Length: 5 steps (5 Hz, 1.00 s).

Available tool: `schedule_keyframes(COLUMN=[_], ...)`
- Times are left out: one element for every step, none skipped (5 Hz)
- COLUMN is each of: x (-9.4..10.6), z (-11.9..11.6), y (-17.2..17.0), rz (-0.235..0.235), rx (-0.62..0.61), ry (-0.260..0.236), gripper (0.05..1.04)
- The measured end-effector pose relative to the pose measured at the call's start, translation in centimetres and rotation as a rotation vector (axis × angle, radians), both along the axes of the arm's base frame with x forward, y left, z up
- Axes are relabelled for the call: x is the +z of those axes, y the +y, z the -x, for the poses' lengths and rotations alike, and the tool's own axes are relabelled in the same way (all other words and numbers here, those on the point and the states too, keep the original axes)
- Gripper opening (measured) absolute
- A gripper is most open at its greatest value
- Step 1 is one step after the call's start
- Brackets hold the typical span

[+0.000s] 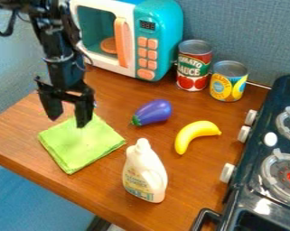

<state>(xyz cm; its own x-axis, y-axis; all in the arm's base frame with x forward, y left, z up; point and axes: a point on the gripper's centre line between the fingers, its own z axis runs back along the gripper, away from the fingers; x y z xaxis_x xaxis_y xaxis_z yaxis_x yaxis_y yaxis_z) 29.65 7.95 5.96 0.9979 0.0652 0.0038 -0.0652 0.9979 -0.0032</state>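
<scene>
The black gripper (67, 118) hangs at the left of the camera view, open, with nothing between its fingers. It is over the back part of a folded green cloth (81, 142) that lies on the wooden counter. To the right of the cloth lies a purple toy eggplant (153, 113), its green stem end pointing left and down. A yellow banana (195, 134) lies further right. In front of them stands a white cleanser bottle (144, 173), upright, close to the cloth's right corner.
A teal and white toy microwave (128, 38) stands at the back, its orange handle facing forward. Beside it are a tomato sauce can (193, 66) and a yellow and blue can (228, 82). A black toy stove (246, 176) with white knobs borders the wooden counter (105, 194) on the right.
</scene>
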Motion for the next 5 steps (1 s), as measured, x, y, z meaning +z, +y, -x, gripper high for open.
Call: schedule_keyframes(x=[2.1, 4.7, 5.3, 5.2, 5.3], z=[0.4, -0.5, -1.1, -1.5, -1.6], y=[0.6, -1.6, -4.2, -6.3, -7.5], rz=[-0.147, -0.128, -0.09, -0.061, -0.02], rx=[0.035, -0.065, -0.148, -0.218, -0.256], ry=[0.098, 0.06, 0.036, 0.006, -0.013], gripper=[1.0, 1.0, 1.0, 1.0, 1.0])
